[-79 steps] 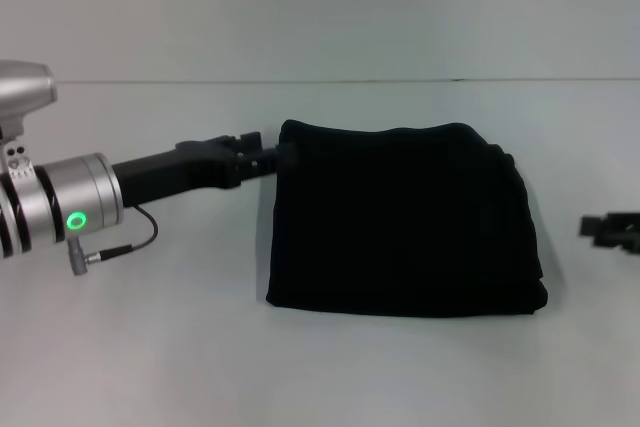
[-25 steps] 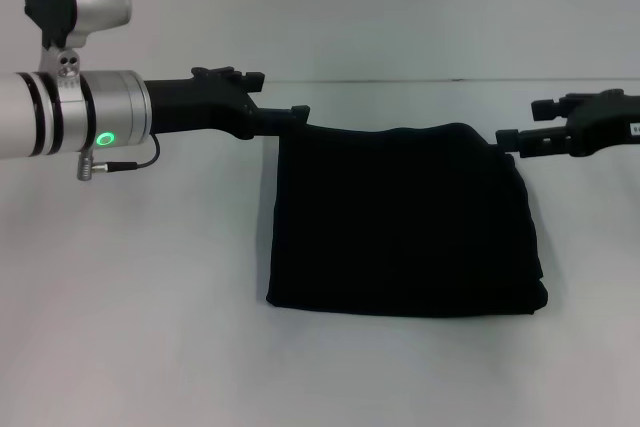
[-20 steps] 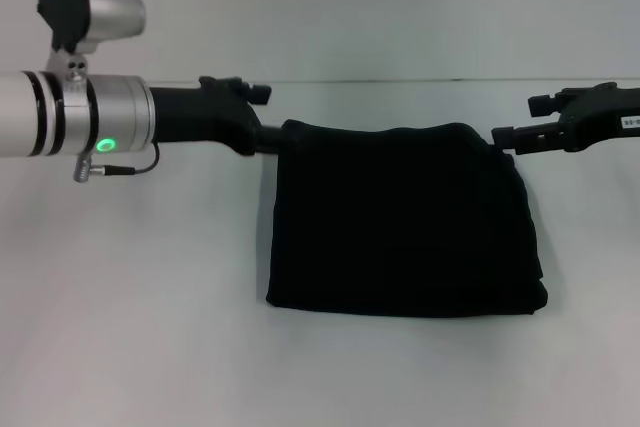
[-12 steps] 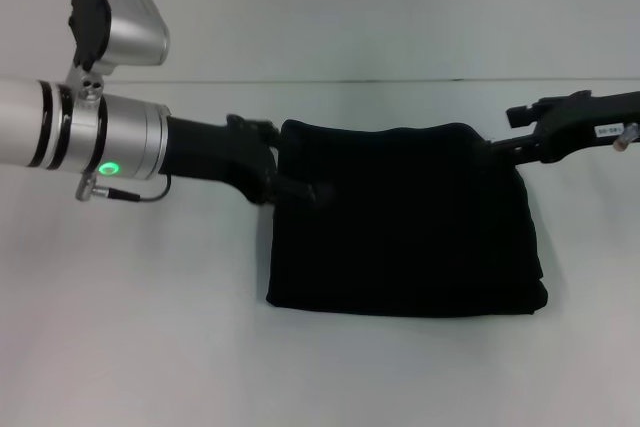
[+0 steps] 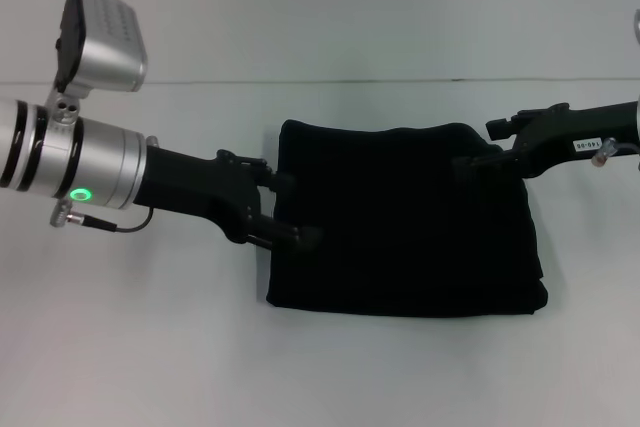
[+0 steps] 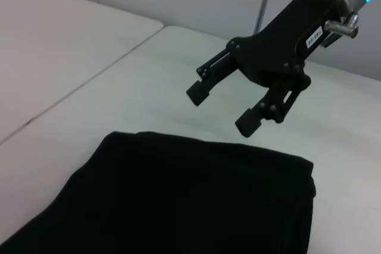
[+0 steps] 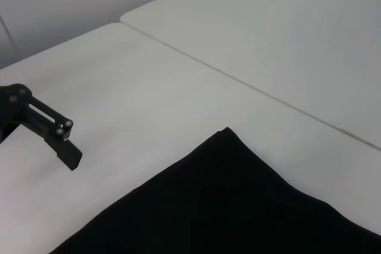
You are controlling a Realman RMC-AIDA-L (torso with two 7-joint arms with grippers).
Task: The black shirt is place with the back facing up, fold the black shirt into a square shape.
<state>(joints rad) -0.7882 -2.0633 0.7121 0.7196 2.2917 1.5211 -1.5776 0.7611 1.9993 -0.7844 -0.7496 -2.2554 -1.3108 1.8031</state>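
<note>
Even, bright, diffuse light washes the white tabletop point(image 5: 150, 347) with almost no cast shadows. The black shirt point(image 5: 400, 222) reads as flat black, folds barely visible. A green lamp glows behind the left claw point(image 5: 295, 209). Edges look slightly soft.

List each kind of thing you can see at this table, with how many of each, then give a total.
Shirt: 1
Claws: 2, left claw and right claw
Table: 1
Total: 4

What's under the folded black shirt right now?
Only the white table shows around the black shirt, which lies flat on it. Whatever lies beneath it or between its folded layers is covered. Both end effectors, left and right, are at its edges.
</note>
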